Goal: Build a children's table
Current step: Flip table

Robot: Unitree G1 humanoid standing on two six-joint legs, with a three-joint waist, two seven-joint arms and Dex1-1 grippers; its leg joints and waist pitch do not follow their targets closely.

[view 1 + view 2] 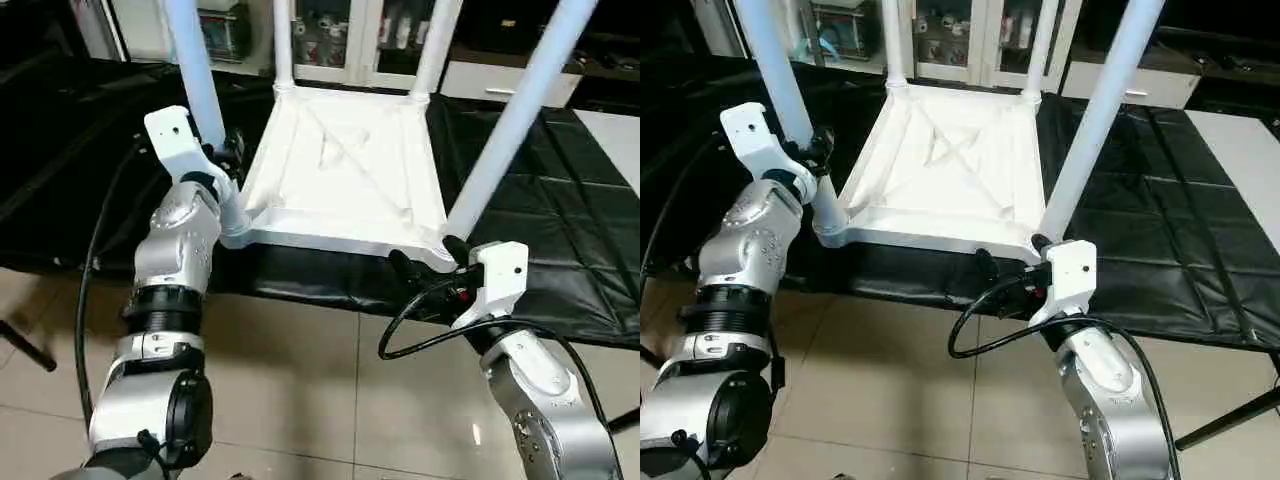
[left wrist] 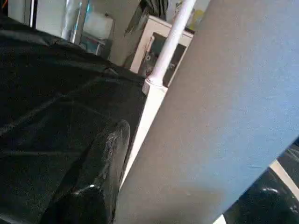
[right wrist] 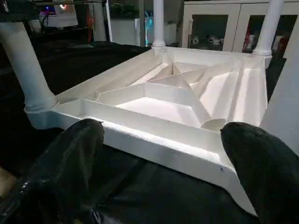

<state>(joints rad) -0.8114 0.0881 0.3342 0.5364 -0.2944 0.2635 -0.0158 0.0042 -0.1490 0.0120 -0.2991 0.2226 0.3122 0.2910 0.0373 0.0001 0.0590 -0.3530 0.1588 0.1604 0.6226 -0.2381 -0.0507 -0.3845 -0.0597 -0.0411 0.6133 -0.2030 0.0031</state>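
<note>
children's table [image 1: 345,170] upside down | left hand [image 1: 228,152] around near-left leg [image 1: 200,90], grip unclear | right hand [image 1: 425,262] spread, by corner

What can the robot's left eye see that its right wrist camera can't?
Left eye alone: both silver arms, the tiled floor, and a black cable looping off the right arm.

Right wrist alone: a close look between the right gripper's wide-open black fingers, low along the ribs under the top.

Both: the upside-down white table on the black cloth, its legs standing up, the left gripper at the near-left leg, and the cabinets behind.
</note>
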